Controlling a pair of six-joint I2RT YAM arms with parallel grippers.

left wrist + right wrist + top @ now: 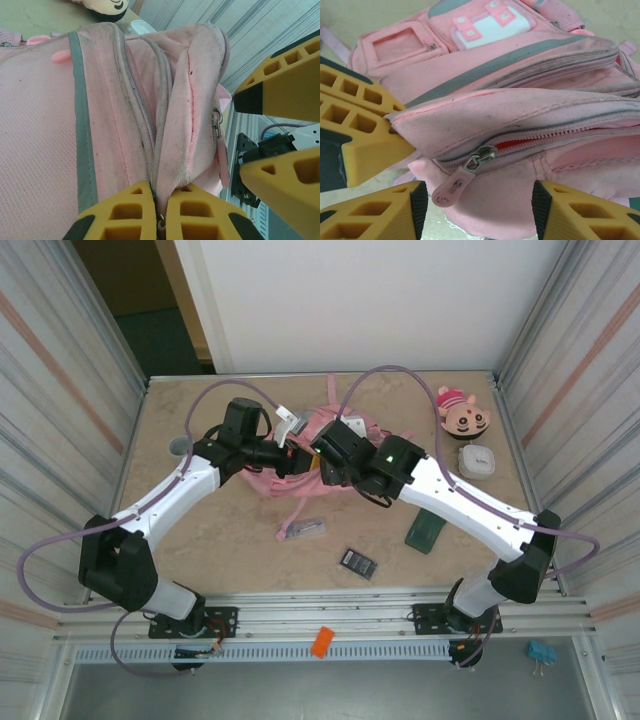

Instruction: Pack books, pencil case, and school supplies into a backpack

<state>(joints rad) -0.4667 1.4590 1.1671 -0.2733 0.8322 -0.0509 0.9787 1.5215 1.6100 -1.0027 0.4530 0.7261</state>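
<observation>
The pink fabric backpack (pixel 285 483) is lying mid-desk (pixel 250 550) toward the back. Its white-trimmed front pockets are facing up and its zipped edge is running crosswise before the right claw (pixel 475 205). The left claw (pixel 161 207) is pinching tight on a fold of the backpack's soft, grubby cloth beside the zip. The right claw is standing half spread either side of the zip pull (pixel 452 187), a metal slider with a pink tab, and is gripping nothing. The long, dark green pencil case (pixel 426 530) is lying slantwise on the desk beside the right arm.
</observation>
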